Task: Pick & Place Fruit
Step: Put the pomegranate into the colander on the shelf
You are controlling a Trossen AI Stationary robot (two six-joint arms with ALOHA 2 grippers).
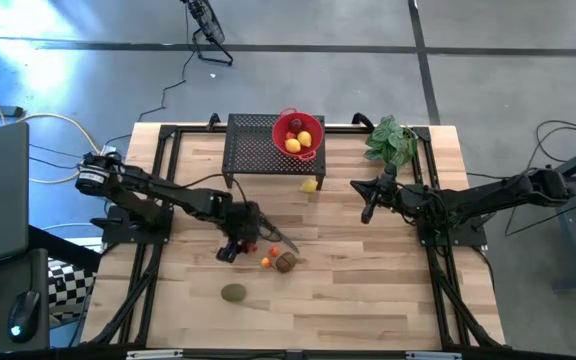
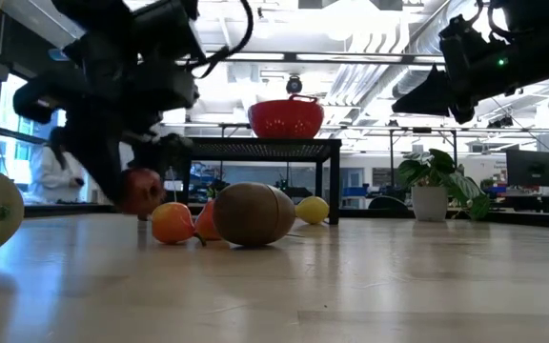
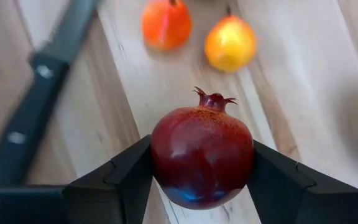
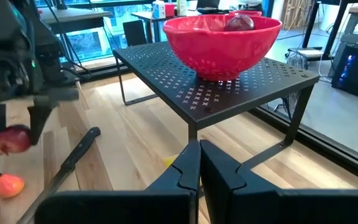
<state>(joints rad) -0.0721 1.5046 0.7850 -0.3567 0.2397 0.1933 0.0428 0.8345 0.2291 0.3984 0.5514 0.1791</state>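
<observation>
From above, the left gripper [image 1: 240,243] hides almost all of what it carries; the wrist views make it plain: a dark red pomegranate [image 3: 202,149] clamped between the two fingers [image 3: 120,180], above the wooden table [image 3: 303,81]. The low view shows that fruit near the boards, though whether it touches them I cannot tell. Just to its right lie two tiny orange fruits [image 3: 166,23], and beside them a brown kiwi [image 1: 286,262]; the low view piles these into one overlapping cluster. A knife [image 3: 39,81] lies just beside them, partly cut off at the frame's edge. A green-brown fruit [image 1: 233,293] sits alone nearer the front, cropped at the low view's left edge. Far back, a red bowl [image 4: 222,37] stands on a black mesh rack [image 4: 229,87]; only the overhead view shows the lemons inside. One lemon [image 1: 310,184] lies just in front of the rack. The right gripper [image 4: 199,163] waits clenched and empty at the right, near the leafy plant [image 1: 392,141].
</observation>
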